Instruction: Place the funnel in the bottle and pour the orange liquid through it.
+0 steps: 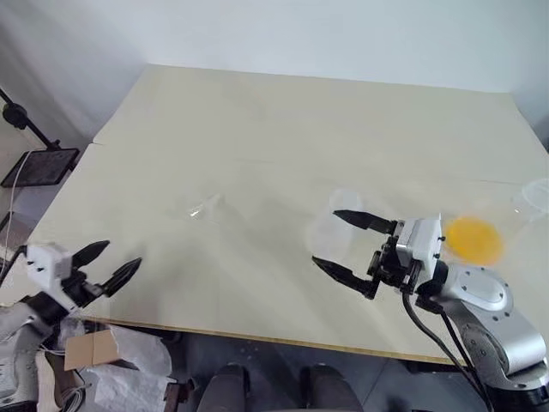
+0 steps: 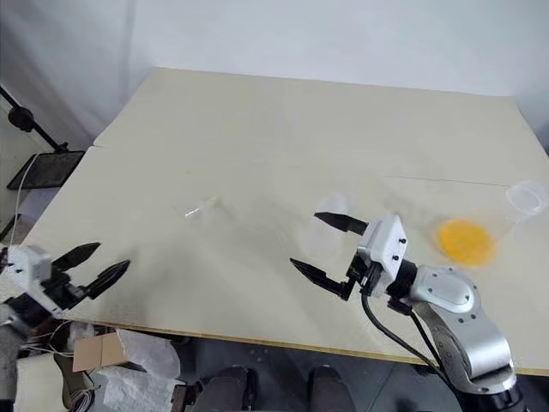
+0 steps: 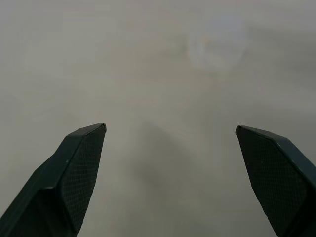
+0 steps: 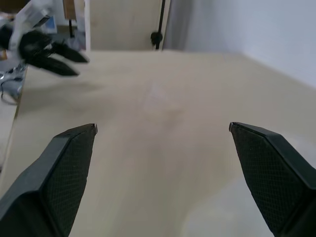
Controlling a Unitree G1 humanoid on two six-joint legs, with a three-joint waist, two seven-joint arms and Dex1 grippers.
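Observation:
The funnel point(image 1: 204, 208) lies on its side, small and clear, on the pale table left of centre. The bottle point(image 1: 328, 225) is a faint clear shape just right of centre. My right gripper point(image 1: 324, 237) is open, its fingertips above the bottle; I cannot tell whether they touch it. The orange liquid point(image 1: 473, 239) pools in a large clear flask point(image 1: 533, 196) at the right, behind my right wrist. My left gripper point(image 1: 123, 254) hangs open and empty at the table's front left edge, well away from the funnel.
The table point(image 1: 283, 129) is wide and bare across its far half. A black stand with a tablet-like plate point(image 1: 39, 166) is off the left side. Bags and a cardboard box point(image 1: 93, 348) lie on the floor under the front left corner.

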